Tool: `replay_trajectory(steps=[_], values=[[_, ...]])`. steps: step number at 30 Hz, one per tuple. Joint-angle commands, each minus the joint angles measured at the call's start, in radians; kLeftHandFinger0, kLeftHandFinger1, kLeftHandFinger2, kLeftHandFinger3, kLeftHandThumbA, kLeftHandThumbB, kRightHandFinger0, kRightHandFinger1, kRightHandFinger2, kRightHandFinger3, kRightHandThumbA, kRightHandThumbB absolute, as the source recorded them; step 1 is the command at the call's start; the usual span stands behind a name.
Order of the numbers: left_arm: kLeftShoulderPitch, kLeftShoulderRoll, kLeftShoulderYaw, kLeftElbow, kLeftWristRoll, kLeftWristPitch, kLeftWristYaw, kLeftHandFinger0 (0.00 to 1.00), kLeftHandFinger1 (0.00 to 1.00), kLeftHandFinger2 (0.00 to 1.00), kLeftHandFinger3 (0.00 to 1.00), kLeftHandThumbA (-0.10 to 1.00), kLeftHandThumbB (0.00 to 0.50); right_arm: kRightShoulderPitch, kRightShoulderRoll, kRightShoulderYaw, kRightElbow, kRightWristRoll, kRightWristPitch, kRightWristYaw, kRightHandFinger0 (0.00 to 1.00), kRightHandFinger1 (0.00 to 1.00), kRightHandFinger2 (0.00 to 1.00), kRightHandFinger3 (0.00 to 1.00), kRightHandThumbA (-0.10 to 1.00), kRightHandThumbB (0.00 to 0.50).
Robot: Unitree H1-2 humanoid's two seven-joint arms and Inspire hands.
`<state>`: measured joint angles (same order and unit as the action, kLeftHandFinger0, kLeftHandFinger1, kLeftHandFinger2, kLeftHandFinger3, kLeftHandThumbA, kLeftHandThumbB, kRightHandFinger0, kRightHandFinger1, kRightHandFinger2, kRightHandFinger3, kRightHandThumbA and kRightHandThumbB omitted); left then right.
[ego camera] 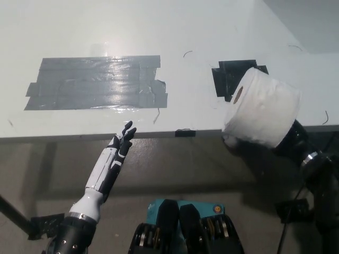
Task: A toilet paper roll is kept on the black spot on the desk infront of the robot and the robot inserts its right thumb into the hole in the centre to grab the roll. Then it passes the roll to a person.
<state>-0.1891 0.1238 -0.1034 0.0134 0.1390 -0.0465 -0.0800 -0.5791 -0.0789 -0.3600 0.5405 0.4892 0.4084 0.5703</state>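
Note:
A white toilet paper roll (262, 113) hangs over the desk's front right edge, tilted, with its centre hole facing up and left. My black right hand (292, 141) holds it from behind and below; the roll hides most of the hand. The black spot (226, 78) of tape lies on the desk just beyond the roll, mostly uncovered. My white left hand (119, 147) rests below the desk's front edge at lower left, its fingers straight and apart, holding nothing.
A large patch of grey tape (95, 82) lies on the white desk (175, 32) at left. A small black tab (185, 133) marks the front edge. Below are the floor and a black stand foot (292, 209) at lower right.

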Motion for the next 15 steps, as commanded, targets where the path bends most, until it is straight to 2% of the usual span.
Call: replay_trajectory(steps=[1,4,5,7,11,15], values=[[-0.056,0.011,0.012,-0.034,-0.007,-0.002,-0.008,1.0,1.0,1.0,1.0,1.0,0.057,-0.037,-0.002,0.09,-0.269,0.475,0.062,-0.077,0.0,0.1,0.59,0.53,-0.1,0.161],[-0.065,0.012,0.011,-0.027,-0.001,-0.012,-0.005,1.0,1.0,1.0,1.0,1.0,0.064,-0.047,-0.013,0.095,-0.278,0.482,0.062,-0.085,0.0,0.07,0.58,0.51,-0.1,0.161],[-0.068,0.01,0.011,-0.024,0.001,-0.015,-0.003,1.0,1.0,1.0,1.0,1.0,0.074,-0.052,-0.017,0.099,-0.283,0.494,0.062,-0.082,0.0,0.04,0.54,0.42,-0.1,0.16],[-0.068,0.011,0.011,-0.021,0.003,-0.016,-0.001,1.0,1.0,1.0,1.0,1.0,0.078,-0.053,-0.021,0.109,-0.302,0.509,0.062,-0.097,0.0,0.0,0.51,0.31,-0.1,0.157],[-0.125,0.006,0.013,0.008,0.001,-0.014,0.001,1.0,1.0,1.0,1.0,1.0,0.077,-0.091,-0.042,0.11,-0.317,0.532,0.062,-0.118,0.0,0.0,0.48,0.24,-0.1,0.158],[-0.157,0.005,0.015,0.016,0.002,-0.009,0.003,1.0,1.0,1.0,1.0,1.0,0.068,-0.111,-0.062,0.126,-0.335,0.582,0.062,-0.167,0.0,0.03,0.59,0.24,-0.1,0.153]])
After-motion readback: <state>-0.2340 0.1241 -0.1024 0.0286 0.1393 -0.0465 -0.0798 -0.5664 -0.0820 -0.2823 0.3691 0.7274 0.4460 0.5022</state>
